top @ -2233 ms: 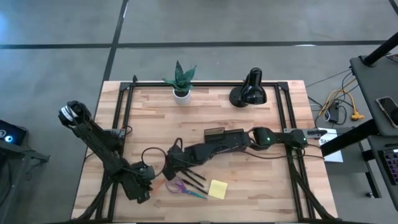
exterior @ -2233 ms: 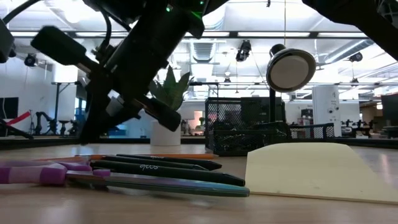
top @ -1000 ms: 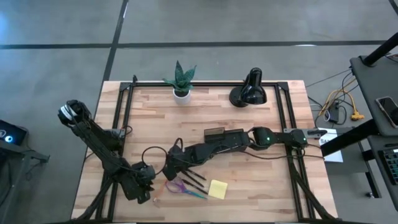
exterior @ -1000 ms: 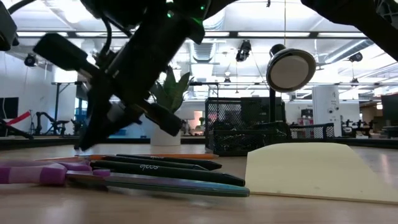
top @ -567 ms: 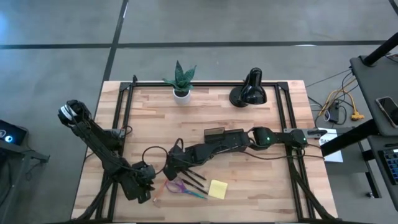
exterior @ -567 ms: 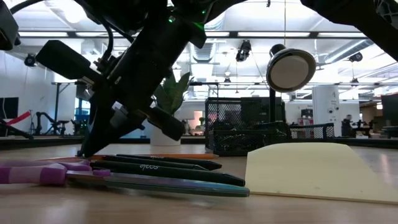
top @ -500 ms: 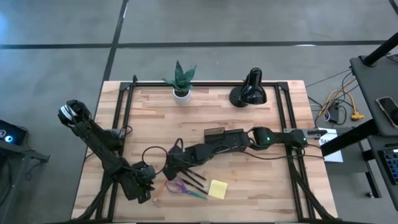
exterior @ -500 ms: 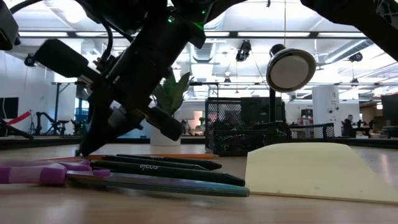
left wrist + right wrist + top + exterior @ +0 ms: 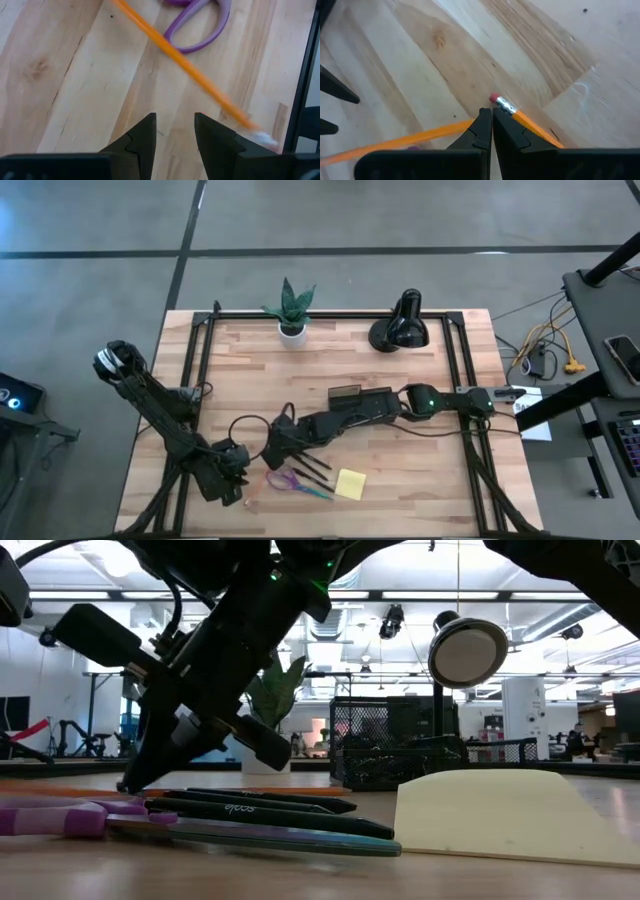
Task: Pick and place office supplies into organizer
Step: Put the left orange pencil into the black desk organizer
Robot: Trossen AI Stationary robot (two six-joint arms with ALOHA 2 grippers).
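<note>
The right gripper point(image 9: 270, 457) reaches across the middle of the table point(image 9: 400, 480) toward its front left part, its fingers point(image 9: 485, 131) pressed together with their tips down at the wood. In the right wrist view an orange pencil point(image 9: 530, 122) with a pink eraser lies right at those closed tips, and a second orange pencil point(image 9: 415, 137) runs off to the other side; whether the tips actually pinch either one cannot be told.

The left gripper point(image 9: 174, 131) sits low over the front left corner of the table, fingers point(image 9: 145, 137) spread with bare wood between them. Just ahead of it lie an orange pencil point(image 9: 185, 70) and the purple scissors point(image 9: 200, 22), the pencil crossing over a handle loop.

From above, the scissors point(image 9: 290, 480) lie near the front edge, three black pens point(image 9: 315, 470) just beside them, and the yellow sticky-note pad point(image 9: 350, 483) just right of the pens. The dark organizer point(image 9: 352, 395) stands near the table's centre, partly under the right arm. A potted plant point(image 9: 291, 310) and a black desk lamp point(image 9: 402, 323) stand along the far edge.
</note>
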